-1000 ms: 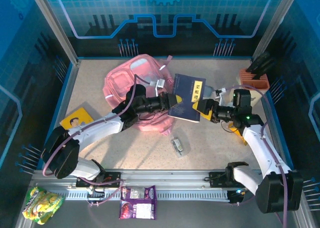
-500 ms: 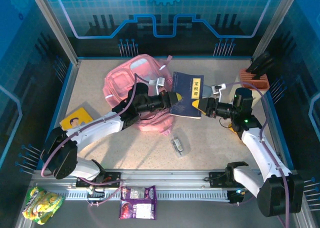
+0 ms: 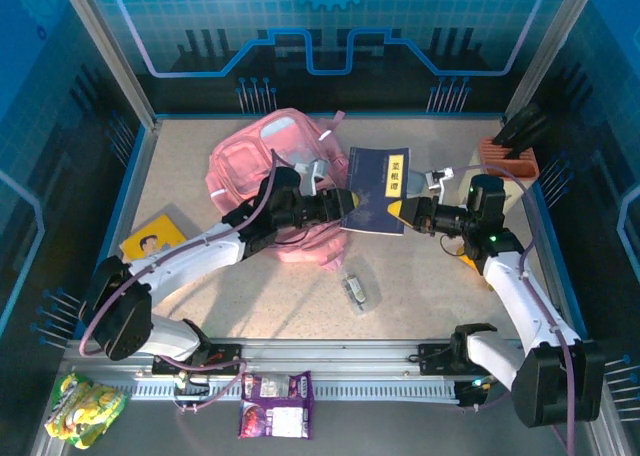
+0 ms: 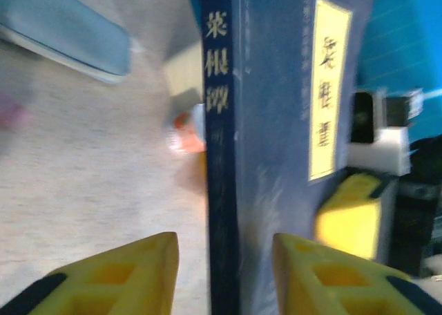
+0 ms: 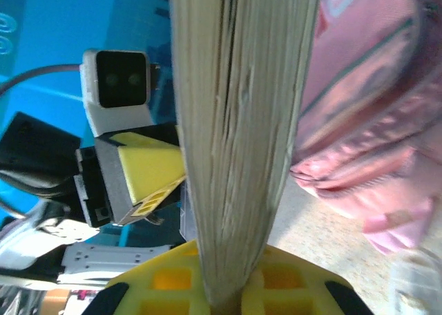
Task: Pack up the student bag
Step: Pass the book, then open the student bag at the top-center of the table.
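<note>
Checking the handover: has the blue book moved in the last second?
Yes, slightly. The book has turned straighter, and its lower edge now sits farther from the clear packet, toward the back wall.

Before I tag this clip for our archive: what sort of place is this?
Most likely a robot data-collection booth, not a real classroom: a speckled table walled in by blue printed panels on metal posts, with a slotted mounting rail along its near edge.

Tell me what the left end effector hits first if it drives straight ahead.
Most likely the book: its spine sits between the open fingers of the left end effector. Past it, the right end effector grips the far edge.
</note>
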Available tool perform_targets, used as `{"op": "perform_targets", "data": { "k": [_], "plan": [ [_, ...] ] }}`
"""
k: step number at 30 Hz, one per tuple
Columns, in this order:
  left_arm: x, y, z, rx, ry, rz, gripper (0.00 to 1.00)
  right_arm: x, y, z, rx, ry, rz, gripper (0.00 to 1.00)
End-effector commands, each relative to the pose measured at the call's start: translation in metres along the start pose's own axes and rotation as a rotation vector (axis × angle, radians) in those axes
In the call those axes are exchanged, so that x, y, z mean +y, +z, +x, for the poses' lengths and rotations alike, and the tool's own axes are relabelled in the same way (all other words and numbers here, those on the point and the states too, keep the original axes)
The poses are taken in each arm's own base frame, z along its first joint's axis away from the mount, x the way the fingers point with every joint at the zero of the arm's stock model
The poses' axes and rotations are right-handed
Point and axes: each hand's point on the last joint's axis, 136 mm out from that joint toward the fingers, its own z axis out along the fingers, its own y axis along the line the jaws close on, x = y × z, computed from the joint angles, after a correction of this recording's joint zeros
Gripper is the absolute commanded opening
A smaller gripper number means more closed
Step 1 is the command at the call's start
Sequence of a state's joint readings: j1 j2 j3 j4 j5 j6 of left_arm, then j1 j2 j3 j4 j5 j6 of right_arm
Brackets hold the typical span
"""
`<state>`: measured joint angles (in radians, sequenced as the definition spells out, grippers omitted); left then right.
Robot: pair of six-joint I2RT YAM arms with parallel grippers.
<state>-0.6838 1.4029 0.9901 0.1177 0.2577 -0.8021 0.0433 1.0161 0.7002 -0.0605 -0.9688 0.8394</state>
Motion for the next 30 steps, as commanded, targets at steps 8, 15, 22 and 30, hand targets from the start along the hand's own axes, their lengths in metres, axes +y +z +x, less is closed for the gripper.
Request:
{"op": "perform_targets", "data": {
  "k": [8,15,22,30],
  "plan": [
    [0.088,-0.033,-0.009,0.164,0.437,-0.594,0.58,-0.037,-0.015,-0.003,-0.010,-0.074,0.268,0.00],
    [0.135,-0.003,-0.017,0.327,0.579,-0.776,0.63,-0.047,-0.016,-0.006,-0.025,-0.057,0.308,0.00],
    [0.151,0.031,-0.010,0.416,0.607,-0.749,0.64,-0.051,-0.019,-0.006,-0.030,-0.038,0.309,0.00],
    [0.140,0.040,0.022,0.451,0.480,-0.588,0.51,-0.059,-0.027,-0.008,-0.053,-0.003,0.319,0.00]
  ]
}}
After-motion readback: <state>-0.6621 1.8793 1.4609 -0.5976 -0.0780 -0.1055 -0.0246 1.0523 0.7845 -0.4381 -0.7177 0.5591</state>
